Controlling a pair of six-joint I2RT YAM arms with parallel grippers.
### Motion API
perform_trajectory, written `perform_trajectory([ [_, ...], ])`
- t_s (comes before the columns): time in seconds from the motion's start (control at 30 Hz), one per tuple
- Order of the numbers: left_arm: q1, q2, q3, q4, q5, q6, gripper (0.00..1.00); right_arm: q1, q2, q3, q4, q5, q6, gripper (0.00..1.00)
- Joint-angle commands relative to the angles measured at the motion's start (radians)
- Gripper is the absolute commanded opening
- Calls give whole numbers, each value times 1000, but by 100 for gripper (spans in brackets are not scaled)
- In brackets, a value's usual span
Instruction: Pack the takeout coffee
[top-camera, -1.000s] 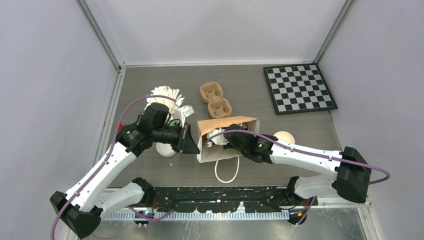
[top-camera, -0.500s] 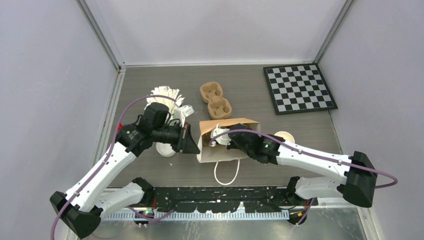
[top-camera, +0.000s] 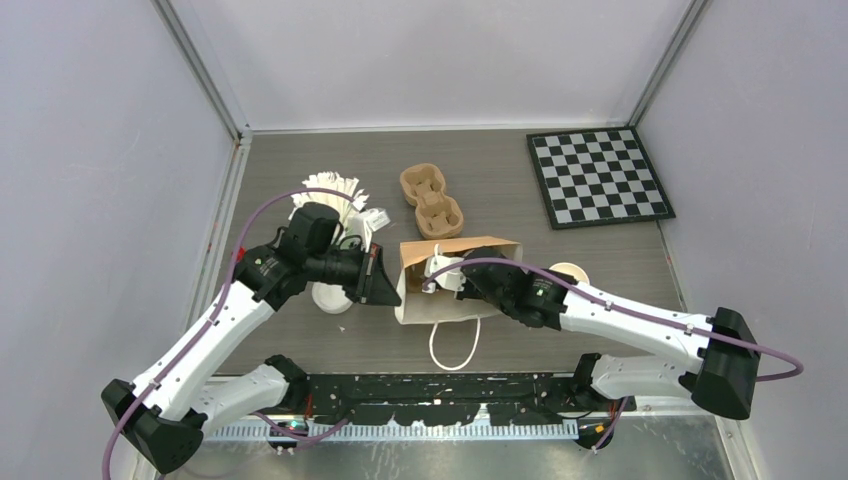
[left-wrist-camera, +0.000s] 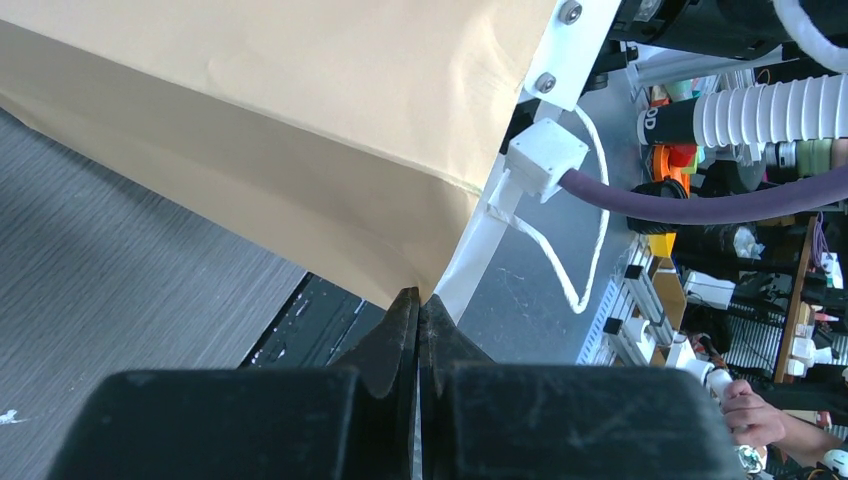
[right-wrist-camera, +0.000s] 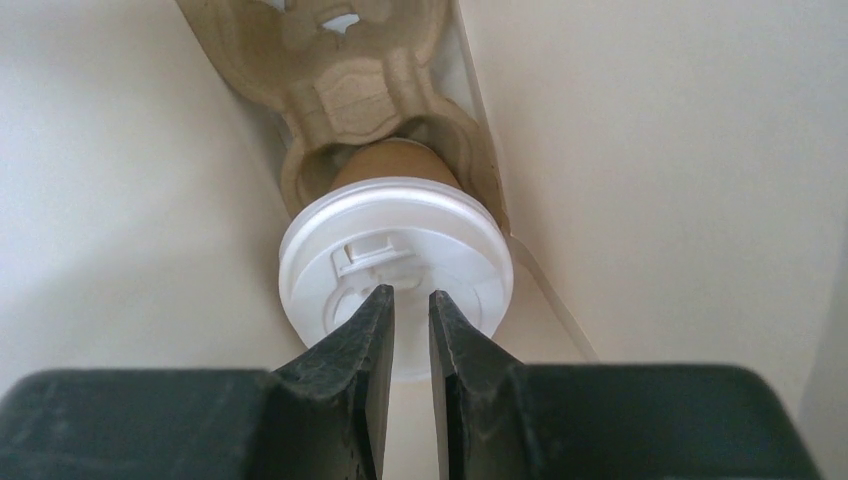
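We are backing our right gripper (right-wrist-camera: 410, 300), jaws slightly apart and empty, off the takeout coffee (right-wrist-camera: 395, 250) seated in the carrier (right-wrist-camera: 340, 60) inside the paper bag (left-wrist-camera: 300, 120), whose edge our left gripper (left-wrist-camera: 418, 305) is pinching, so packing seems nearly done.

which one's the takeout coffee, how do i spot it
Find the tan paper bag mid-table. Inside it, a pulp carrier holds the takeout coffee. It is the only brown cup wearing a white lid; the cup beside the bag has none.
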Motion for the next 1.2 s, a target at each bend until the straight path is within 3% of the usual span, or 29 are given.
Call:
perform_trajectory([
  [0.0, -4, -3, 32, -7, 27, -4, 0, -2, 24, 23, 80, 1, -7, 25],
  [0.8, -5, 6, 28, 9, 55, -14, 0, -20, 89, -16, 199, 54, 14, 24],
  [1.17, -4, 8, 33, 20, 34, -33, 0, -21, 25, 5, 111, 56, 44, 24],
])
